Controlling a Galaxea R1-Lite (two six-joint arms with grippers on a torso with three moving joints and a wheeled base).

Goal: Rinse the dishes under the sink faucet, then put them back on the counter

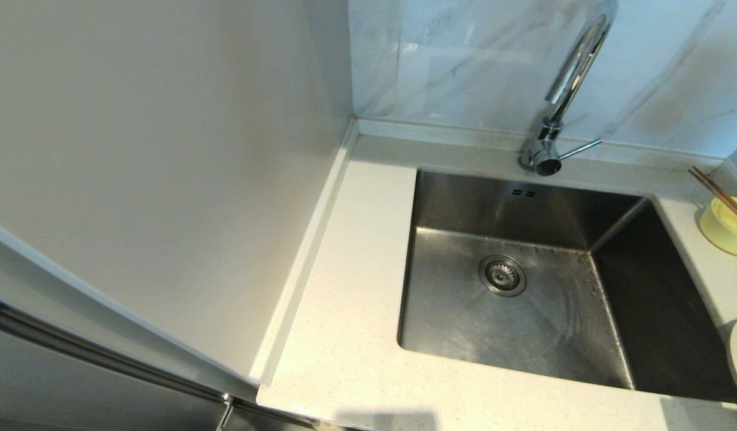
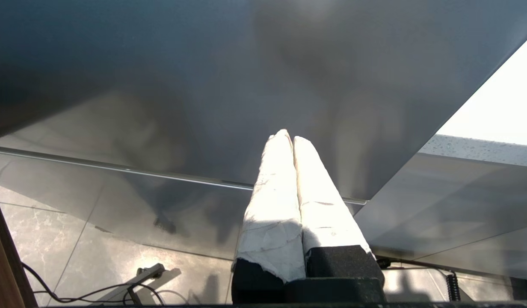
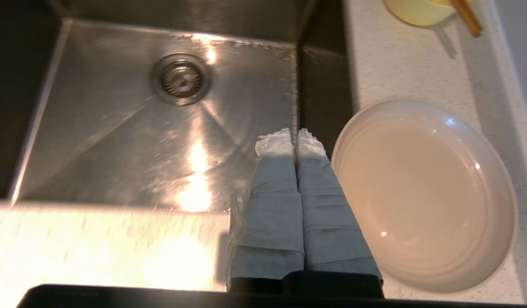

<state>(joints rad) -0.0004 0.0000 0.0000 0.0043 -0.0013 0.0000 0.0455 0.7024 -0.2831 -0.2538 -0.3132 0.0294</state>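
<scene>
Speckled counter (image 1: 344, 311) surrounds one steel sink (image 1: 524, 299) under one chrome faucet (image 1: 575, 78). Right gripper (image 3: 296, 137) hovers over the sink's edge, jaws together, empty; left gripper (image 2: 288, 139) hangs low, jaws together. Right of the sink sit one plate (image 3: 421, 192), one yellow bowl (image 1: 727, 224) and two chopsticks (image 1: 718, 194) resting on it.

No readable text, label, brand, number or sign in any view. Faucet (image 1: 575, 78), sink (image 1: 524, 281), bowl (image 1: 727, 227), chopsticks (image 1: 720, 194), plate (image 3: 424, 192) and table (image 1: 350, 335) all plain, unmarked. Pincer wrappings blank.
</scene>
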